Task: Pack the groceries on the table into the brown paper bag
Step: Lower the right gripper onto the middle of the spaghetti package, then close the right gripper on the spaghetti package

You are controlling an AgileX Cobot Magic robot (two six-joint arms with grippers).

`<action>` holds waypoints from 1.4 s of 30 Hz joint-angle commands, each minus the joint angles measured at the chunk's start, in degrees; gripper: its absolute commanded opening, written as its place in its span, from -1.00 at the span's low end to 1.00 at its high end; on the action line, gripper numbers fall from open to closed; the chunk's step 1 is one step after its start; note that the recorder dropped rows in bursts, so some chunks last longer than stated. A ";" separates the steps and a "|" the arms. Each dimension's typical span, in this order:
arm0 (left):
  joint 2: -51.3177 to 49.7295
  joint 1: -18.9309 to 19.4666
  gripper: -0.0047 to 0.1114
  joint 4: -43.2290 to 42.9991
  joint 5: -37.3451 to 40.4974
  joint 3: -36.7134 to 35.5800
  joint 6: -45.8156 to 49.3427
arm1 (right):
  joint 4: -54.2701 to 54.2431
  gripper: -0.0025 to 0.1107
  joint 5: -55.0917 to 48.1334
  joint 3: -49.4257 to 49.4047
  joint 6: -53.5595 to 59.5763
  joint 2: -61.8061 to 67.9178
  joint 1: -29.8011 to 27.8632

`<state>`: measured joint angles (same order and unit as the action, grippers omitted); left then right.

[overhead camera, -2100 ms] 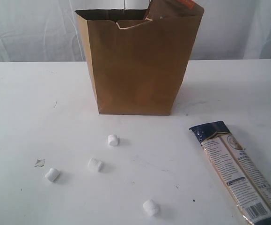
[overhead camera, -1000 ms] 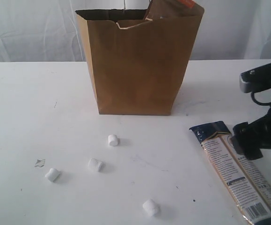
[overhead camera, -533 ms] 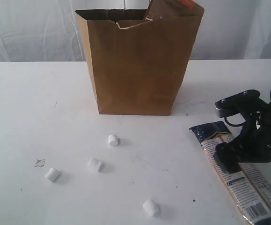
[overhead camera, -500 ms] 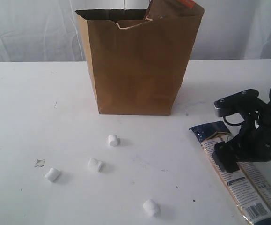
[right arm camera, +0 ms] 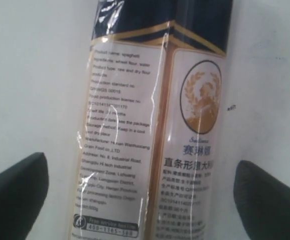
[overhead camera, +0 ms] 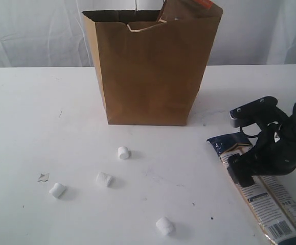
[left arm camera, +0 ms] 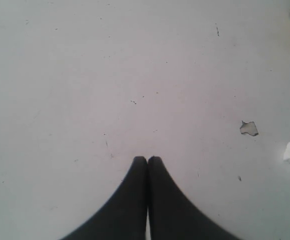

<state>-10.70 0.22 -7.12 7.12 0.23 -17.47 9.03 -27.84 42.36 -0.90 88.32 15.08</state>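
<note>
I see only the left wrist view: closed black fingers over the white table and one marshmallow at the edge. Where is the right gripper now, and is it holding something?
Observer: The right gripper hangs over the noodle pack. Its open jaws stand on either side of the pack, not closed on it.
Operator: How many marshmallows are there in total?
Observer: Four marshmallows, scattered in front of the brown paper bag.
Operator: Is anything in the bag already?
Observer: Yes, a brown pouch sticks out of its open top.
</note>
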 commanded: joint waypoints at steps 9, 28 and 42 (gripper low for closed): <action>0.45 -0.33 -0.92 -0.17 0.23 -0.23 -0.55 | -0.12 0.73 2.73 -1.15 0.90 3.49 -0.26; 0.45 -0.33 -0.92 -0.17 0.23 -0.23 -0.55 | 0.37 0.73 4.78 -3.75 -2.40 9.57 -0.47; 0.45 -0.33 -0.92 -0.17 0.23 -0.23 -0.55 | 10.43 0.73 -2.88 -3.75 -5.82 10.06 -1.00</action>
<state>-10.70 0.22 -7.12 7.12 0.23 -17.47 15.33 -24.92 39.94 -7.57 96.21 14.55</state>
